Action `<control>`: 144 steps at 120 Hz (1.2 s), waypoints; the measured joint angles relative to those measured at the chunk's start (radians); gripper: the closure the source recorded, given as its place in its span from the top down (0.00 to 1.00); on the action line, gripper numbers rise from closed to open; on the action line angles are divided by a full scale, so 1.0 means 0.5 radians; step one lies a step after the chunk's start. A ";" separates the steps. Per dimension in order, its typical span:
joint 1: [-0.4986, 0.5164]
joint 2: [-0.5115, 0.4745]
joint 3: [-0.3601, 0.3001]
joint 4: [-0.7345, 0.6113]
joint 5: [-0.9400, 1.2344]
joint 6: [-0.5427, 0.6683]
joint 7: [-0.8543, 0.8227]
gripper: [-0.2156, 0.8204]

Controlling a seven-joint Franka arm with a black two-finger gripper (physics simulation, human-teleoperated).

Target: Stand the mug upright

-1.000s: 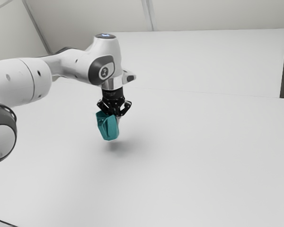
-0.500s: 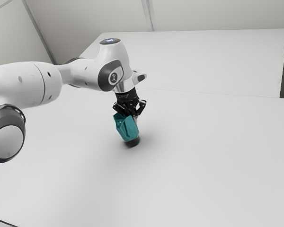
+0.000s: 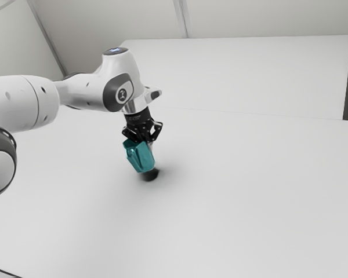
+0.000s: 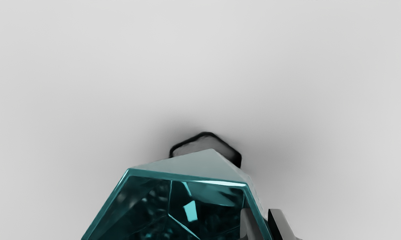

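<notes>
The mug [image 3: 140,156] is teal and faceted, with flat, angular sides, glossy dark-teal inner walls with pale glints, and a bright edge along its angular rim. It hangs tilted from the gripper [image 3: 145,142], mouth upward and leaning to the exterior view's left, base lower and toward that view's right. The gripper is closed on the mug's wall, one finger [image 4: 250,221] inside the mouth, the other outside. Under the mug, a dark patch [image 3: 150,175] shows on the white table [image 3: 249,191]; whether the mug's base touches the table, I cannot tell.
</notes>
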 joint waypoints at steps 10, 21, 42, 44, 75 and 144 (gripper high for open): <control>0.001 0.023 0.007 0.002 0.002 0.000 0.002 0.04; 0.001 0.043 0.011 0.005 0.002 0.000 0.004 0.04; 0.000 0.072 0.022 0.013 -0.001 -0.008 0.017 0.12; -0.001 0.077 0.022 0.015 -0.002 -0.008 0.019 0.13; -0.004 0.091 0.023 0.060 -0.023 0.001 0.043 0.53; -0.008 0.065 0.009 0.067 -0.036 -0.094 0.058 0.73</control>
